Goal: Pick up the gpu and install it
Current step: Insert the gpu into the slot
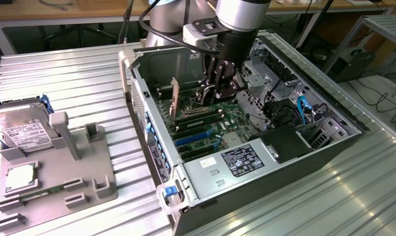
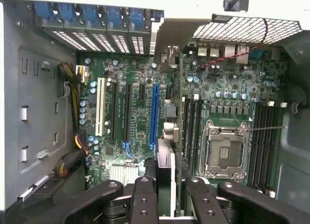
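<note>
The gpu (image 2: 166, 156) stands on edge between my gripper's fingers (image 2: 145, 195), a thin dark card running toward the rear of the open computer case (image 1: 152, 147). It sits over the motherboard (image 2: 135, 78), between the long blue slot (image 2: 155, 112) and the black memory slots (image 2: 191, 127); I cannot tell whether it is seated. In the exterior view my gripper (image 1: 217, 91) reaches down into the case, and the gpu's bracket end (image 1: 174, 96) shows upright near the rear wall. My gripper (image 2: 169, 185) is shut on the card.
A silver hard drive (image 1: 24, 130) rests on the grey fixture (image 1: 60, 182) at the exterior view's left. Inside the case lie the power supply (image 1: 240, 160), the CPU socket (image 2: 225, 151), a white slot (image 2: 100, 107) and yellow-black cables (image 2: 72, 88).
</note>
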Controlling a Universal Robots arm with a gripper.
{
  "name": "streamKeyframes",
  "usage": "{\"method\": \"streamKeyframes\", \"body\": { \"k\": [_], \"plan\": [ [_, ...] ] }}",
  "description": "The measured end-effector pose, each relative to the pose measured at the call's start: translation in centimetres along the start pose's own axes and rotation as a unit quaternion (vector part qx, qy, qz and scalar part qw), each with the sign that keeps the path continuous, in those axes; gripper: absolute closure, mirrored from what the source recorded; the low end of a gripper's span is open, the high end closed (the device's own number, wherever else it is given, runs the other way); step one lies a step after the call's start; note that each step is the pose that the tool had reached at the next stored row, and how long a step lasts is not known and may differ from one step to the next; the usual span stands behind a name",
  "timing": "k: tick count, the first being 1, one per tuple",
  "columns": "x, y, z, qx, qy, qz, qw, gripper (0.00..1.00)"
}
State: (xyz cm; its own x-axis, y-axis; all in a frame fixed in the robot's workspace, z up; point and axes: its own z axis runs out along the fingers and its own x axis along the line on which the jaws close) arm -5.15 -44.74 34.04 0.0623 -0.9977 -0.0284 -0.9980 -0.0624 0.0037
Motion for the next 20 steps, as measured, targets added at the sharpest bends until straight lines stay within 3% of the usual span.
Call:
{"method": "streamKeyframes", "body": {
  "k": [20],
  "plan": [
    [0.02,0.00,0.81,0.0000,0.0000,0.000,1.0000,0.73]
  ]
}}
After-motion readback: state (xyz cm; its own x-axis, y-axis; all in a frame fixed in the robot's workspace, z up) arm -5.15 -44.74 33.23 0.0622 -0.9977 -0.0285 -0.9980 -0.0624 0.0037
